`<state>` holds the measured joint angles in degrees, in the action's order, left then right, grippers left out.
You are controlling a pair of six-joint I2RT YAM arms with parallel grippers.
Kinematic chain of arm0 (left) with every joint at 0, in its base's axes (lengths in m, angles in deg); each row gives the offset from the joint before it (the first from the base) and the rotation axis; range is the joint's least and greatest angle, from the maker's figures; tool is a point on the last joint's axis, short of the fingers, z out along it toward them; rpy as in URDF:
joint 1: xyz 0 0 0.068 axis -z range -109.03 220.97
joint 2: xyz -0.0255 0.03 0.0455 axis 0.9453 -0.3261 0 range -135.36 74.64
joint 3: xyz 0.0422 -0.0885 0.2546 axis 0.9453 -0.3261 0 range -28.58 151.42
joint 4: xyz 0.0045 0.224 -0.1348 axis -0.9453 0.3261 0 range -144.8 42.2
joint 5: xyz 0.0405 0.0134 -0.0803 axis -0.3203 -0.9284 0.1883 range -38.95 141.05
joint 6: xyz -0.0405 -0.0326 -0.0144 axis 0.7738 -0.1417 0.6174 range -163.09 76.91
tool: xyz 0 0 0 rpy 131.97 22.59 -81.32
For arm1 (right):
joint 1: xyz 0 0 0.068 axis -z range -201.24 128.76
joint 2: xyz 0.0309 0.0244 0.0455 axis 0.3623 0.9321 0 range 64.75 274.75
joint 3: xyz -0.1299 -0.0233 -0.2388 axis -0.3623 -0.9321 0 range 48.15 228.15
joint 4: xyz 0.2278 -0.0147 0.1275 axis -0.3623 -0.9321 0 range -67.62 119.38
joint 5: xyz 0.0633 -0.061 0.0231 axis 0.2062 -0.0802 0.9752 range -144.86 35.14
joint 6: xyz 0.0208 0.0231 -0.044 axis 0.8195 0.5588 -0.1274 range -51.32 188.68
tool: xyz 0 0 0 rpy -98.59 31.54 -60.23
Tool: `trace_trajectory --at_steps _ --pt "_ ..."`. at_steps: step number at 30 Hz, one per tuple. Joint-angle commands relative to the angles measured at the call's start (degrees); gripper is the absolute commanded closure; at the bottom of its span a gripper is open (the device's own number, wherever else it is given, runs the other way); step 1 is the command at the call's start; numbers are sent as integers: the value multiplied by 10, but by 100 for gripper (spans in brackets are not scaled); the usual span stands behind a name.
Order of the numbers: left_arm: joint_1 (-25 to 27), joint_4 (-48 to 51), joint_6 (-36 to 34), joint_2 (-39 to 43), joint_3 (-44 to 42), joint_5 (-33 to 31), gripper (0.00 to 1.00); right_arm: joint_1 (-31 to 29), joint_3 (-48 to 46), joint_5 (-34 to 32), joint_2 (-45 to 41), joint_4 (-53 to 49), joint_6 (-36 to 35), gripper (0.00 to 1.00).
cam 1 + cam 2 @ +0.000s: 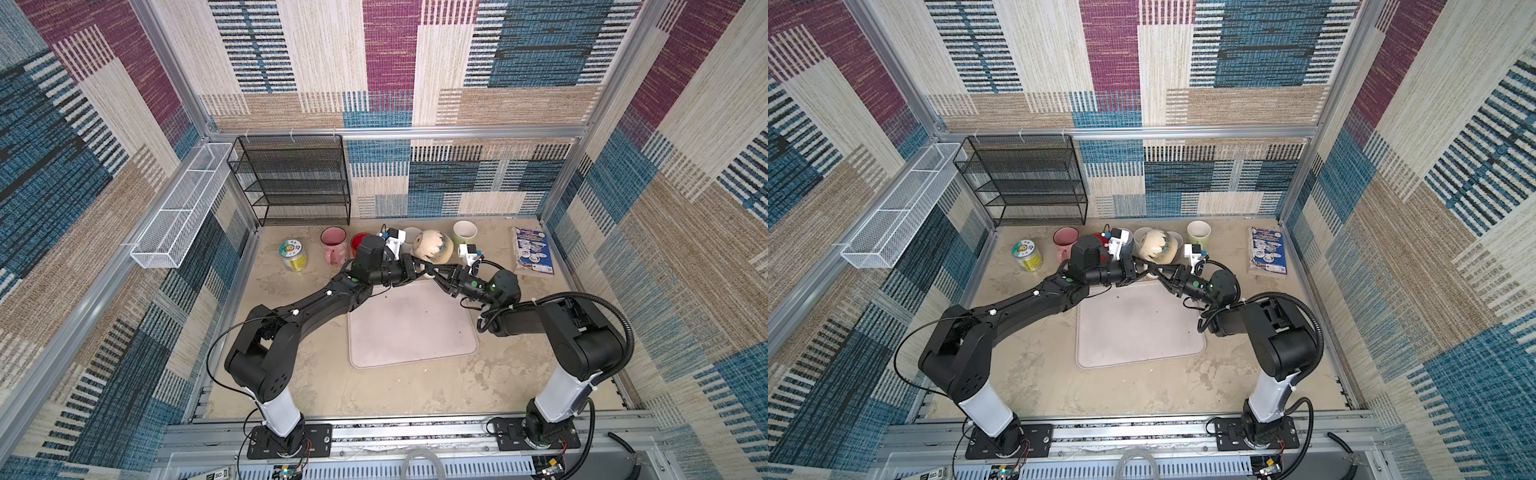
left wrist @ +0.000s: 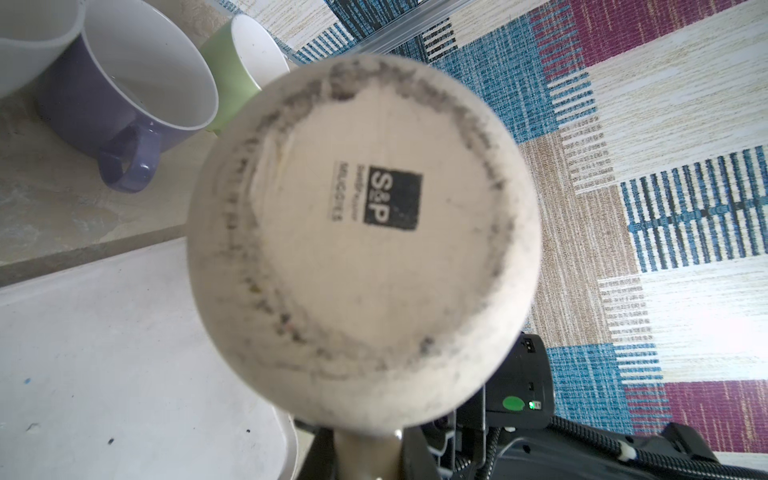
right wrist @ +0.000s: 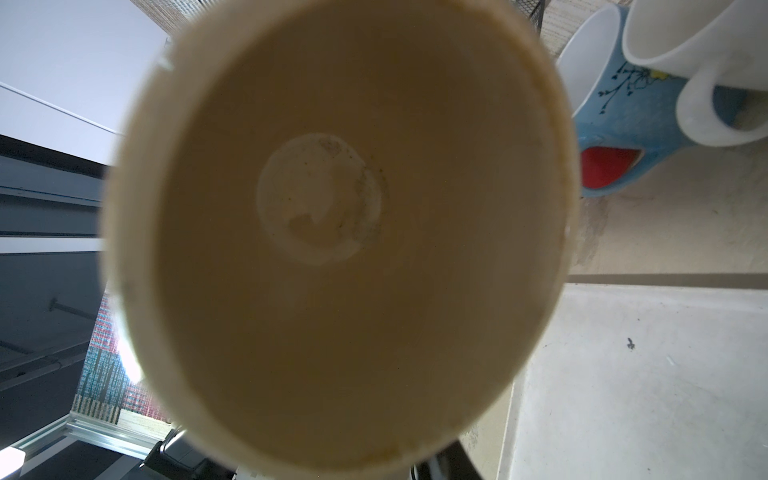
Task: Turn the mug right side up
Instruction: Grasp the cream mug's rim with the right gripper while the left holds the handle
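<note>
A cream mug (image 1: 432, 246) (image 1: 1156, 245) with dark streaks hangs on its side above the far edge of the white mat (image 1: 411, 328). In the left wrist view its stamped base (image 2: 365, 249) faces the camera. The left gripper (image 1: 422, 270) (image 1: 1147, 272) (image 2: 368, 457) is shut on the mug's handle. In the right wrist view the mug's open mouth (image 3: 332, 208) fills the picture. The right gripper (image 1: 435, 273) (image 1: 1162, 273) reaches in under the mug from the right. The mug hides most of its fingers, and their spacing does not show.
Along the back stand a jar (image 1: 293, 254), a pink mug (image 1: 333, 243), a red mug (image 1: 358, 241) and a green mug (image 1: 464, 233). A black mesh shelf (image 1: 299, 178) is at the back left, a white wire basket (image 1: 183, 208) on the left wall, a packet (image 1: 534, 250) at the right.
</note>
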<state>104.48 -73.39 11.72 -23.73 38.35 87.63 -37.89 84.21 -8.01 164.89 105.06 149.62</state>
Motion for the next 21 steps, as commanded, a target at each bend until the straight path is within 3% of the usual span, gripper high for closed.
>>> trace_trajectory --at_steps 1,5,8,21 --pt "0 -71 3 -2 -1 26 100 -1 5 -12 -5 38 11 70" --pt "1 -85 12 -7 -3 29 100 -1 6 -12 -5 38 12 66" --pt "1 -91 17 -9 -2 30 100 -1 8 -13 -4 38 12 68" --pt "2 -99 23 -14 -10 35 100 -1 10 -19 -7 38 12 99"
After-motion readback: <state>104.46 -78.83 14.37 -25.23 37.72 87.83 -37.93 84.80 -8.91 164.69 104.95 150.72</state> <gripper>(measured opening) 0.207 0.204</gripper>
